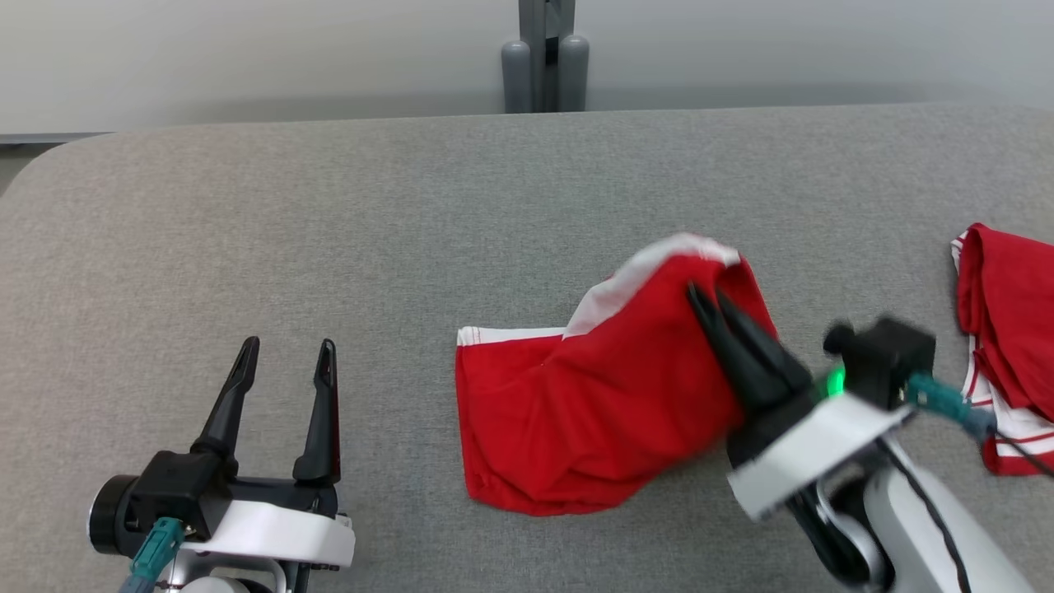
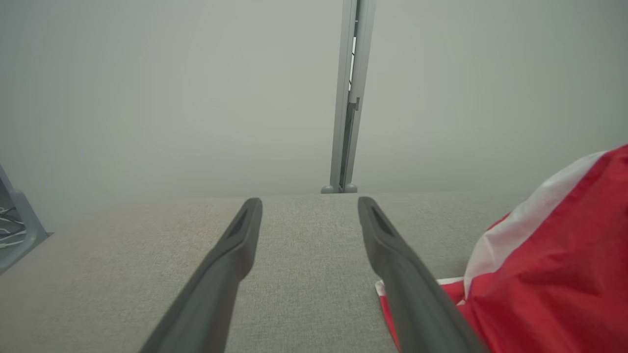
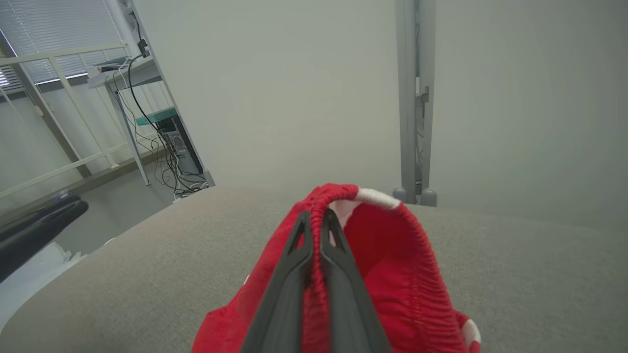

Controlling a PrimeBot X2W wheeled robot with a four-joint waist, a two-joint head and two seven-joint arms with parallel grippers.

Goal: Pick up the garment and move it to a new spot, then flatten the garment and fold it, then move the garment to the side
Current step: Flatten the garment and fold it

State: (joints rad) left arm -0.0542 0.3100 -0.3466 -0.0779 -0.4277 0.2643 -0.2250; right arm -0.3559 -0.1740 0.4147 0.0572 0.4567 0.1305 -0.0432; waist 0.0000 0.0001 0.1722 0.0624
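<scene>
The garment [image 1: 576,403] is a pair of red shorts with white trim, lying right of centre on the grey table [image 1: 329,214]. My right gripper [image 1: 706,298] is shut on its elastic waistband, which it lifts off the surface. In the right wrist view the fingers [image 3: 294,255] pinch the ribbed red band [image 3: 319,211]. My left gripper [image 1: 284,352] rests open at the lower left, well clear of the cloth. Its two fingers [image 2: 235,240] stand apart over bare table, with the garment [image 2: 549,274] to their right.
A second red and white garment [image 1: 1005,329] lies at the table's right edge. A grey post [image 1: 543,58] stands behind the far edge. The right wrist view shows a desk with cables [image 3: 162,132] off to the side.
</scene>
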